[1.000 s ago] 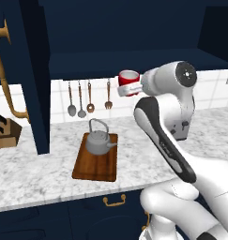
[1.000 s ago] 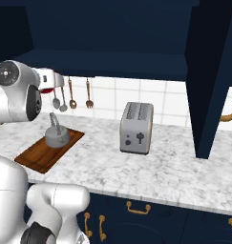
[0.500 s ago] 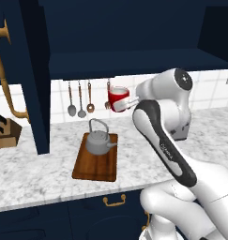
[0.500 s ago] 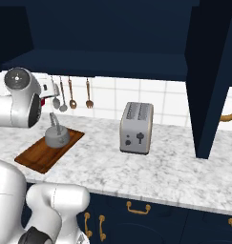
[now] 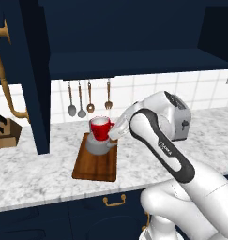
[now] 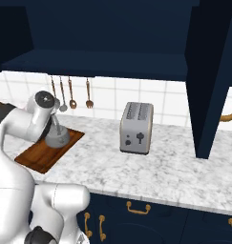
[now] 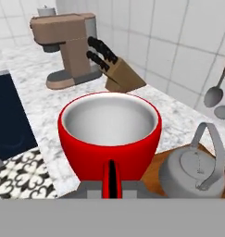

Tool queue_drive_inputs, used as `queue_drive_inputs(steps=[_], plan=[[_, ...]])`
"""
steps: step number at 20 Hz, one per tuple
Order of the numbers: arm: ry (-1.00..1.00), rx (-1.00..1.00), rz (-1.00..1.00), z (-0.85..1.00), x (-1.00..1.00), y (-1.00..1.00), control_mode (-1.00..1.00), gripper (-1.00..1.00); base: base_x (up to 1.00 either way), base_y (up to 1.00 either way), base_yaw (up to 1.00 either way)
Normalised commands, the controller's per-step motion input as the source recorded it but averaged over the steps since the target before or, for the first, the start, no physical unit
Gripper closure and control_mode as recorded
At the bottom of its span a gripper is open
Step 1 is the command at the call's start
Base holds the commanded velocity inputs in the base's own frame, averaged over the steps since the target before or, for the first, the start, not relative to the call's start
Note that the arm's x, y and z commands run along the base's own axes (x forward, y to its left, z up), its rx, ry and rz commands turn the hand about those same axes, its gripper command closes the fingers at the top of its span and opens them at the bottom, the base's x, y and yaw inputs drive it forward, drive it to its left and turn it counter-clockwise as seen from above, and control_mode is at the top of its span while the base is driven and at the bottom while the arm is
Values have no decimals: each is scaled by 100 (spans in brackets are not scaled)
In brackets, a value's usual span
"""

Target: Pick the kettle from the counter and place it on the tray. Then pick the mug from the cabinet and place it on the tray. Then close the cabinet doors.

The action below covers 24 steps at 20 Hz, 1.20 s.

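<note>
Hand view: tool clamps mug handle.

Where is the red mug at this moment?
The red mug is held up by the tool, just in front of the kettle, above the tray, left of the toaster.

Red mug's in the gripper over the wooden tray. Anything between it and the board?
The small grey metal kettle already sits on the far part of the brown wooden tray, behind the red mug. The near part of the board looks bare.

Base views look forward-down from rear-left and rear-right, sharing counter, tray. Hand view sits close behind mug.
</note>
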Motion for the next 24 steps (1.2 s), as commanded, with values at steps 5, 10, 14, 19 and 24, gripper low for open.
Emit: queue_drive_inputs(steps=[5,10,14,19,24], plan=[[3,-3,9,-99,29,33,-100,100,0,0,0],[5,-1,4,-99,35,4,-100,100,0,0,0],[10,7,5,-72,39,0,-100,100,0,0,0],[0,12,0,-34,54,3,-100,100,0,0,0],[0,4,0,-34,33,4,-100,100,0,0,0]])
